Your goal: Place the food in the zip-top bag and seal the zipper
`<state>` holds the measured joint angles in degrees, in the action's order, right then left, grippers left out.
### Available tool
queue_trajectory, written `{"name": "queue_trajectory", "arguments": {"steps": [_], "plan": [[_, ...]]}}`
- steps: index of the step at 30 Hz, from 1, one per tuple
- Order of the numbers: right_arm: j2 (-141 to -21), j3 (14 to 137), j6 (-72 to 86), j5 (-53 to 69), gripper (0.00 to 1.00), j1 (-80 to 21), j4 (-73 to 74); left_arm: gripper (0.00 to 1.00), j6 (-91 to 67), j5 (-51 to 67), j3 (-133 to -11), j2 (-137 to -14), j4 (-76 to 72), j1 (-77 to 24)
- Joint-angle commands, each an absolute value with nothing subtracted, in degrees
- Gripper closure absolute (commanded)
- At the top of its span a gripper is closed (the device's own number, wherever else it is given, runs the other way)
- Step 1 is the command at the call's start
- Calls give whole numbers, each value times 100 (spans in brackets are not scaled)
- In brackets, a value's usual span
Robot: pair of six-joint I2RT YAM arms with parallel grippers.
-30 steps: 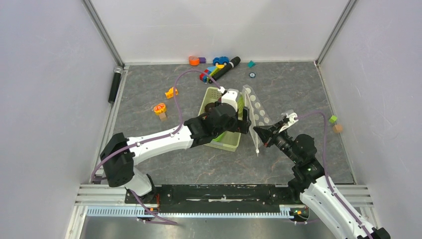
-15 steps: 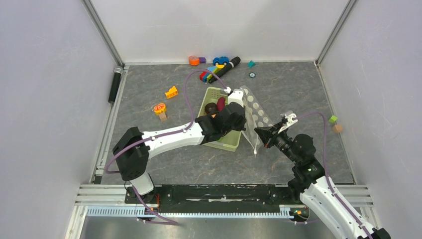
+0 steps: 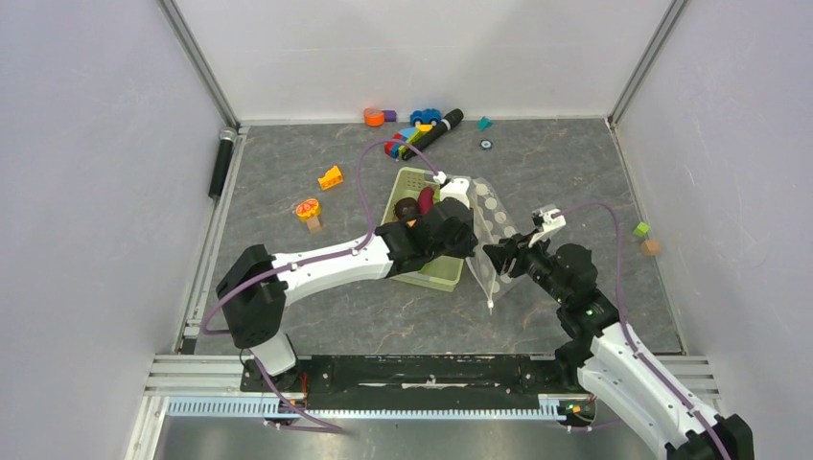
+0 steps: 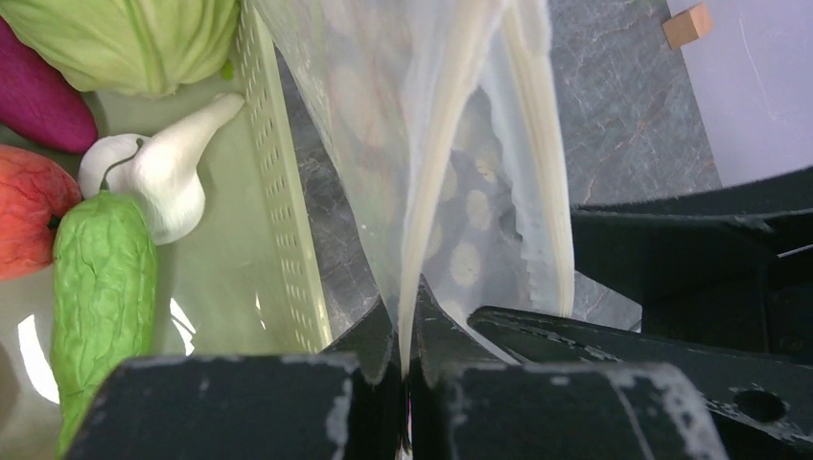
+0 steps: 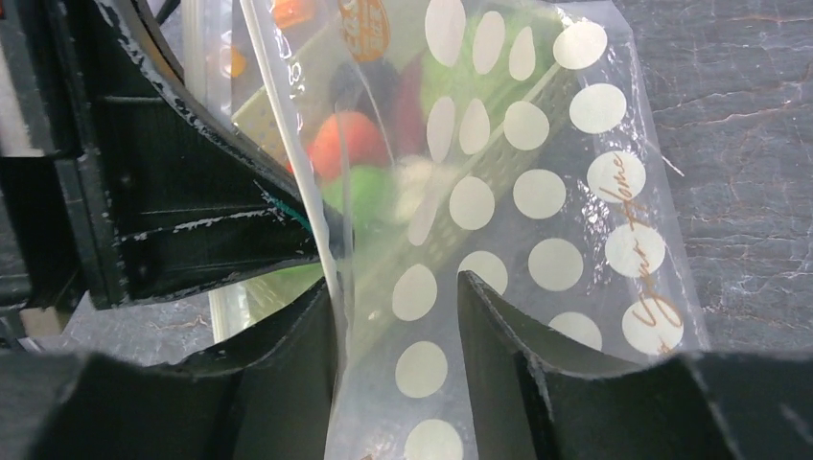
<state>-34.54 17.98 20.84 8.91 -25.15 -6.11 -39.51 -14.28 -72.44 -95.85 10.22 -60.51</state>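
Note:
The clear dotted zip-top bag [image 3: 493, 222] stands on edge just right of the pale green basket [image 3: 406, 182]. My left gripper [image 4: 407, 337] is shut on the bag's pale zipper [image 4: 443, 163] strip around its middle. My right gripper [image 5: 398, 305] is open, and a dotted wall of the bag [image 5: 537, 192] hangs loose between its fingers. The food lies in the basket [image 4: 288, 230]: a cabbage [image 4: 125, 38], an eggplant [image 4: 34, 96], a white piece [image 4: 163, 182], a cucumber [image 4: 101, 278] and a red-orange piece [image 4: 24, 220].
Building-block toys [image 3: 412, 129] and a black marker [image 3: 439, 127] lie at the back. A yellow block [image 3: 331, 177] and an orange-slice toy [image 3: 308, 209] sit left of the basket. Green [image 3: 641, 230] and tan [image 3: 651, 246] cubes rest by the right wall.
My left gripper closed on the bag's zipper edge. My right gripper then opened around the bag's dotted wall, which hangs between its fingers.

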Motion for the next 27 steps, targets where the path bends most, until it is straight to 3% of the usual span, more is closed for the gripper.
{"name": "queue_trajectory", "arguments": {"steps": [1,5,10,12,16,23,27], "plan": [[-3666,2147,2065,838,42,-2600,-945,98,-4232,-1286,-7584,-9347,1133,-6075],[-3955,2379,2012,387,42,-2678,-770,98,-4178,-1194,-7566,-9214,993,-6099],[-4426,2906,2012,-1091,49,-3131,-25,98,-4058,-1166,-7861,-9237,1170,-6109],[-4553,3197,1987,-1598,55,-3249,409,98,-3950,-1285,-7966,-9192,1256,-6113],[-4811,4133,1878,-2637,81,-3302,1341,98,-3683,-1914,-8305,-9067,1740,-6113],[-5447,5928,1915,-5001,89,-3307,3736,98,-3683,-2550,-8196,-8803,2310,-6114],[-5751,6474,2182,-5731,95,-3305,4762,98,-3694,-2779,-7994,-8668,2494,-6109]]}}
